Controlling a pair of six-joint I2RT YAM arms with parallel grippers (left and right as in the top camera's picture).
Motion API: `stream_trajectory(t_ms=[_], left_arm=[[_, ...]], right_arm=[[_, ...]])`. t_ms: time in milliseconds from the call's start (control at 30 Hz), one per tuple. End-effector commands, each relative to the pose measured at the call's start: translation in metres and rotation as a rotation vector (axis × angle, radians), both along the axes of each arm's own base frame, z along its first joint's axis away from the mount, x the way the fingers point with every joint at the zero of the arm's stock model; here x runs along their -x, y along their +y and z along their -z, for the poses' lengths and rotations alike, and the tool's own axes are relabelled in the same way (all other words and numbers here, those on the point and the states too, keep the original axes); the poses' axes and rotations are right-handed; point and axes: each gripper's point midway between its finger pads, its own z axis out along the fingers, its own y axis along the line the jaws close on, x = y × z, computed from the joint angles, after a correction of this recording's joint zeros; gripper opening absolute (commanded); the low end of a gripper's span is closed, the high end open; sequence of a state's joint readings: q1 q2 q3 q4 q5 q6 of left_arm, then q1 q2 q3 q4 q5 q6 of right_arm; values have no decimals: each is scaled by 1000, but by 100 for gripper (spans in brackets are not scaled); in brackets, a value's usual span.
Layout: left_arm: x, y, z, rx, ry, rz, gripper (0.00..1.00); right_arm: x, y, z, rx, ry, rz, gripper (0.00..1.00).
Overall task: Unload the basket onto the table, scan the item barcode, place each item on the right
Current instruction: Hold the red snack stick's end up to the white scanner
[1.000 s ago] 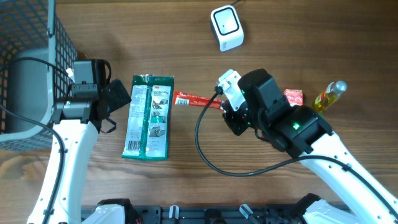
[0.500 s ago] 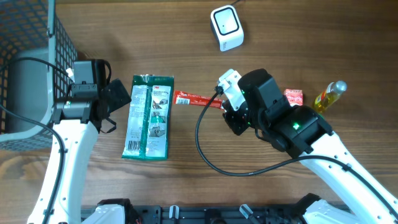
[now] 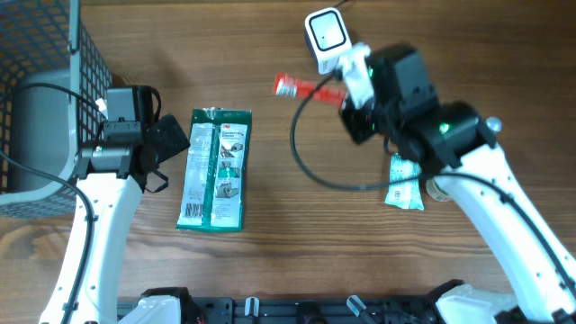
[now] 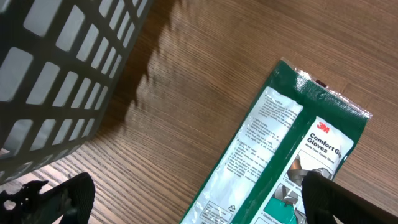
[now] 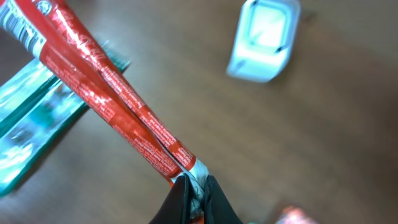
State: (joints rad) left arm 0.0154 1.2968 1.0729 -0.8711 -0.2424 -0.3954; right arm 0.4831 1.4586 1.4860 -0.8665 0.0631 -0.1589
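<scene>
While pinched by one end, red stick packet (image 3: 304, 87): juts toward 9 o'clock from the right end effector (image 3: 345, 93), close by the scanner (image 3: 326, 34) at its 7 o'clock and apart from it; carries striped, barcode-like print at the free end in the right wrist view.
Right end effector: closed tight on the packet's crimped end, fingertips (image 5: 176, 202) meeting around the seal.
Scanner: white, sits at 12 o'clock on the worktop (image 3: 270, 261).
Left end effector (image 3: 180, 137): spread wide, gripping nothing, just at 9 o'clock of the glove packet (image 3: 214, 168); fingers (image 4: 59, 196) show at both lower corners of the left wrist view.
Glove packet: green and white, lies flat on the worktop, long axis running 12 to 6 o'clock.
Basket (image 3: 45, 54): grey mesh, fills the 10 o'clock corner.
Sachet (image 3: 405, 186): white and green, lies flat at 5 o'clock of the right end effector, partly under the right arm.
</scene>
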Motion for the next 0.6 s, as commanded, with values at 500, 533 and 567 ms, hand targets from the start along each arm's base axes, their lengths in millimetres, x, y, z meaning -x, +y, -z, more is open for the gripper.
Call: stream_trajectory(t_ms=[500, 533, 567], left_arm=[[-2, 3, -4, -7, -12, -18, 100], [-2, 3, -4, -7, -12, -17, 100], [-2, 3, -4, -7, -12, -18, 100]], right_arm=[[-204, -54, 44, 1366, -468, 174, 4], [-206, -53, 53, 1406, -451, 143, 4], [-209, -52, 65, 1451, -430, 106, 4]])
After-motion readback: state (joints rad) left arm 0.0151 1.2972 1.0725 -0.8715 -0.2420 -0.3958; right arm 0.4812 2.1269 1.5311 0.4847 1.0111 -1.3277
